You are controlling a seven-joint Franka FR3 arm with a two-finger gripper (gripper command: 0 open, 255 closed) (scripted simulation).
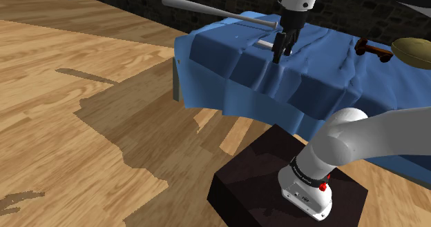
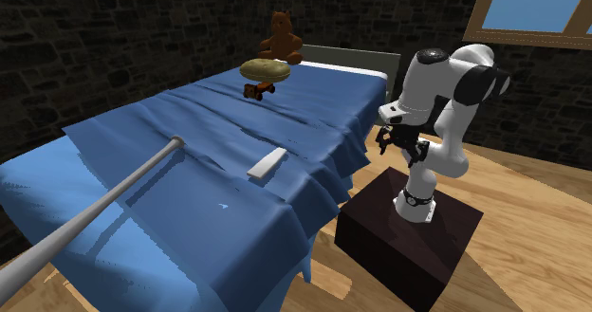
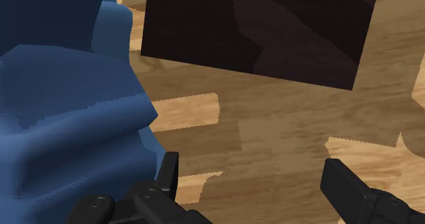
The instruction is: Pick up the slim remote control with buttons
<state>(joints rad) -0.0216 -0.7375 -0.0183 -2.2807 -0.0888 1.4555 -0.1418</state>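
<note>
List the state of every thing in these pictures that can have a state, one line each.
gripper: open, holding nothing, over the wooden floor beside the bed.
remote control: lying flat on the blue cover, not gripped.
blue cover: spread over the bed, wrinkled, hanging down at the sides.
grey bat: lying on the cover.
brown bear toy: sitting upright at the far end of the bed.
</note>
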